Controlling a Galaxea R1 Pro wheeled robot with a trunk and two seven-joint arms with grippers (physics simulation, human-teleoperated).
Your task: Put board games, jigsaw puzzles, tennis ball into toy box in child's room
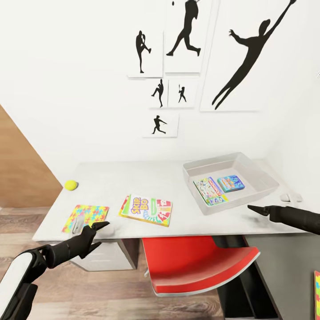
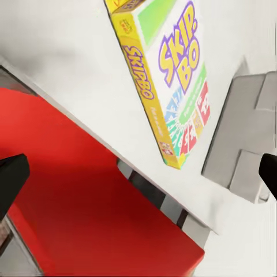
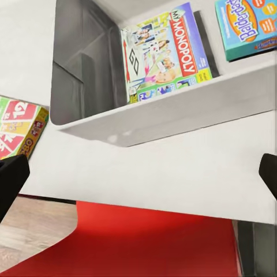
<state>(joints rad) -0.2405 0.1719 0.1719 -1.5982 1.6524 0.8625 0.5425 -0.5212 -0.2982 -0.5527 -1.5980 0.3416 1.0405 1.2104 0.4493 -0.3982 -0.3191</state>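
The left arm is extended forward from low at the left, white at the upper sleeve and black toward the wrist. The left gripper (image 1: 98, 231) is seen with its two dark fingers spread apart, nothing held between them. The right arm is stretched inward from the right; the right gripper (image 1: 257, 209) is likewise parted and empty

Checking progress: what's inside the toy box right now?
Inside the toy box lie two board games: the pale green-white one and the smaller blue one. Its near wall hides part of the floor.

White wall (image 1: 66, 89), plank floor (image 1: 111, 289), red chair (image 1: 195, 266)
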